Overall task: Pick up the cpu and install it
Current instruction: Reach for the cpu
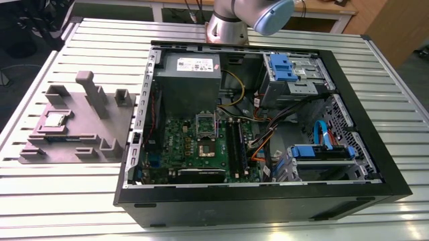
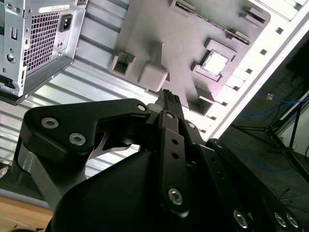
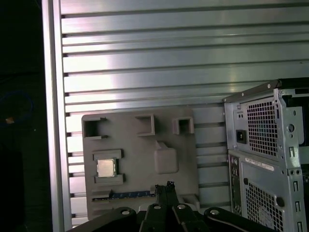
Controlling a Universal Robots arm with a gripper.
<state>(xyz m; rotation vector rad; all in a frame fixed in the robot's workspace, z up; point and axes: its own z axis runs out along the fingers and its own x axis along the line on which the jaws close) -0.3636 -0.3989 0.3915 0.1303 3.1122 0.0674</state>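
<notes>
Pincer (image 3: pixel 164 186) clenched, empty | cpu (image 3: pixel 106 167) lying in grey tray (image 3: pixel 140 154) recess | both well apart

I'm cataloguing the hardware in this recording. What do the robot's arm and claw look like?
The round silver-grey metal arm in the exterior view has a smooth pale blue cap on its joint. In the second wrist view, the matte black claw is made of thick, angular plates and rounded linkage pieces, fastened with round silver screw heads.
</notes>
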